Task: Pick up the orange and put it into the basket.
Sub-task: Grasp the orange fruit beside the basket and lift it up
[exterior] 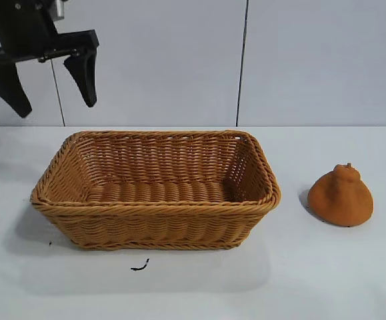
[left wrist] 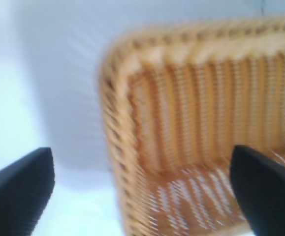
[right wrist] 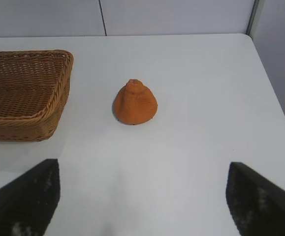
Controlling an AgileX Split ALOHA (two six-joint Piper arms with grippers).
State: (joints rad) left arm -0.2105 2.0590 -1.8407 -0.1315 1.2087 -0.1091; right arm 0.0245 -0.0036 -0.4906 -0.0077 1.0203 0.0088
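The orange (exterior: 341, 197) sits on the white table, right of the basket (exterior: 156, 207) and apart from it. The basket is empty. My left gripper (exterior: 58, 108) is open and empty, high above the basket's left end. In the left wrist view, its fingers straddle a corner of the basket (left wrist: 115, 147), and the left gripper (left wrist: 140, 152) holds nothing. My right gripper (right wrist: 143, 166) is open and empty above the table. The orange (right wrist: 135, 103) lies ahead of it, with the basket's end (right wrist: 44, 113) beside the fruit. The right gripper is outside the exterior view.
A small black mark (exterior: 140, 267) lies on the table in front of the basket. The table's edge (right wrist: 275, 98) runs past the orange on the side away from the basket. A grey panelled wall stands behind the table.
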